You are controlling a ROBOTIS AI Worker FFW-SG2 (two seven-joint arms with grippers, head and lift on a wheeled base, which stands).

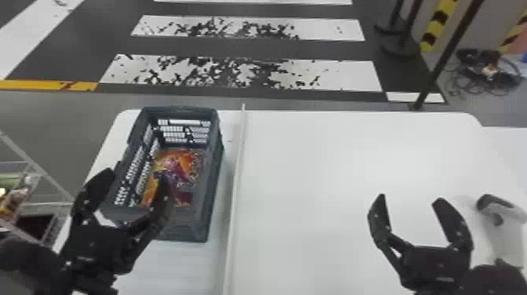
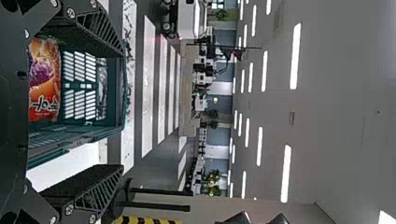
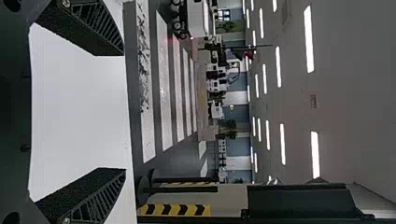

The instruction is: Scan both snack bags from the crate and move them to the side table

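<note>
Risk, crate wall: lowered as spread now, the left hand (image 1: 136, 176) could catch a finger on the rim of the crate (image 1: 213, 188), because its other finger lies toward 9 o'clock, by the long side; the crate might then slide or tip.
Risk, grip: the snack bag (image 1: 190, 162) looks low and flat, so a shallow pinch could slip off the film, or a hard one crush what is inside.
Risk, count: I cannot tell whether a second bag lies under or against it; if so, both might come up together and one go unscanned.
Bag from left hand: toward 1 o'clock of its palm, lower down, inside the crate; one finger crosses in front of it in the head view.
Left hand: fingers well apart, nothing between them.
Right hand (image 1: 410, 198): also spread wide and empty, above the white bench (image 1: 333, 157), well apart from the crate, toward its 4 o'clock.
Device (image 1: 506, 223): white and black, probably the scanner, at the right hand's 3 o'clock.
Stage: seemingly before the first pick.
</note>
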